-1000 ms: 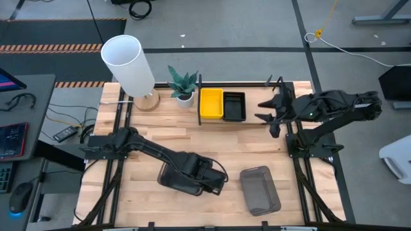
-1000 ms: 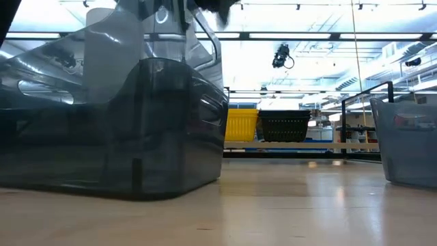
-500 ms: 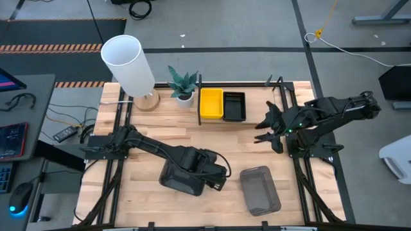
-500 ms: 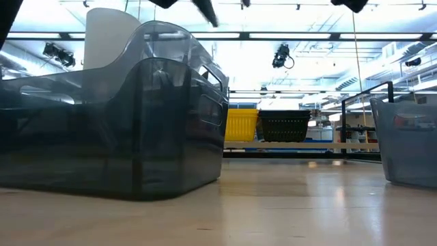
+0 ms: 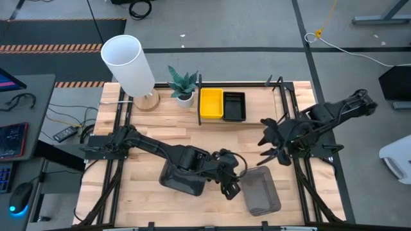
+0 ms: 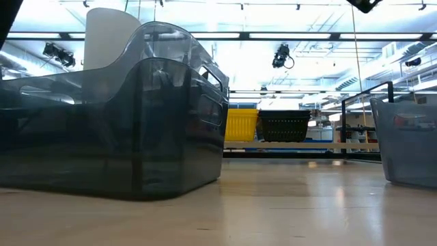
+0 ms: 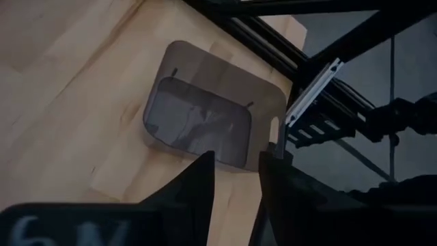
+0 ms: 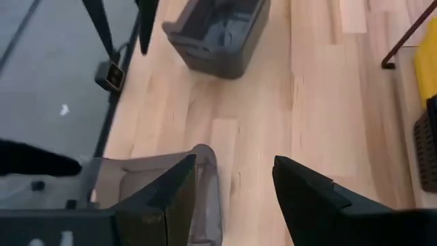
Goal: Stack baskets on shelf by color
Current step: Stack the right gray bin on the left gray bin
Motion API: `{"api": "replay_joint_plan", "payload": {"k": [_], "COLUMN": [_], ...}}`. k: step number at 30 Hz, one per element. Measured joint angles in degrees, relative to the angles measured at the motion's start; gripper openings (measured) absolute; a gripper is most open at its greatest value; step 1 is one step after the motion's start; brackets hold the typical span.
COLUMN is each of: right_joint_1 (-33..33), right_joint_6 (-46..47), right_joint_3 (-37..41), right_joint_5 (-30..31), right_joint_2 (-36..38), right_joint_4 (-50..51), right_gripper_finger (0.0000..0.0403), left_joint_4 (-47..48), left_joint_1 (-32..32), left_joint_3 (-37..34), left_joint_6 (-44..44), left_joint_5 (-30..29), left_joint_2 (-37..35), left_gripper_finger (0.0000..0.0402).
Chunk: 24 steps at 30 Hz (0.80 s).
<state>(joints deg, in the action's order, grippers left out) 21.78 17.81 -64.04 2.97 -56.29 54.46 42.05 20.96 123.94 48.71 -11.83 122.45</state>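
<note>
Two dark grey baskets (image 5: 182, 180), one nested in the other, stand on the table near its front; they fill the left of the low view (image 6: 109, 116). A third grey basket (image 5: 260, 190) lies alone to their right (image 7: 205, 126). A yellow basket (image 5: 210, 103) and a black perforated one (image 5: 234, 106) stand side by side on the shelf (image 5: 257, 110). My left gripper (image 5: 233, 185) hovers partly shut between the nested pair and the single basket (image 7: 235, 174). My right gripper (image 5: 264, 138) hangs open above the table, beyond the single basket (image 8: 235, 184).
A tall white lamp (image 5: 128, 63) and a small potted plant (image 5: 183, 84) stand at the far left of the table. Black frame bars (image 5: 300, 173) run along both table sides. Bare wood (image 5: 225, 138) lies between the shelf and the grey baskets.
My left gripper has risen out of the nested grey baskets and swung right toward the single grey basket; the upper basket of the nested pair has settled down into the lower one. My right gripper has moved from beside the shelf toward the table's near edge, staying open.
</note>
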Motion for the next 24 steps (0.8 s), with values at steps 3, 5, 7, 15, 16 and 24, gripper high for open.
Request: {"api": "replay_joint_plan", "payload": {"k": [3,5,7,15,16,24], "right_joint_1": [0.0,0.1,0.9,2.4,2.4,4.0], "right_joint_6": [2.4,6.9,10.8,22.6,24.3,35.1], "right_joint_3": [0.0,0.0,0.0,0.0,0.0,0.0], "right_joint_5": [0.4,0.4,0.5,0.7,1.0,5.8], "right_joint_2": [-1.9,-2.5,-2.8,-2.3,-2.2,-2.0], "right_joint_4": [0.8,1.8,2.8,9.2,9.9,10.7], "right_gripper_finger": [0.0197,0.0197,0.0197,0.0197,0.0197,0.0197], "left_joint_4": [0.3,0.1,-0.3,-0.5,-0.3,-5.1], "left_joint_1": [-0.2,-0.9,-1.7,-4.9,-5.5,-9.2], "left_joint_3": [0.0,0.0,0.0,-0.1,-0.1,-0.1], "left_joint_6": [0.4,0.4,-1.6,-10.4,-10.8,-14.6], "left_joint_5": [0.9,4.0,7.0,8.6,8.0,7.2], "left_joint_2": [0.0,0.3,1.1,4.4,4.9,10.6], "left_gripper_finger": [0.0121,0.0121,0.0121,0.0121,0.0121,0.0195]}}
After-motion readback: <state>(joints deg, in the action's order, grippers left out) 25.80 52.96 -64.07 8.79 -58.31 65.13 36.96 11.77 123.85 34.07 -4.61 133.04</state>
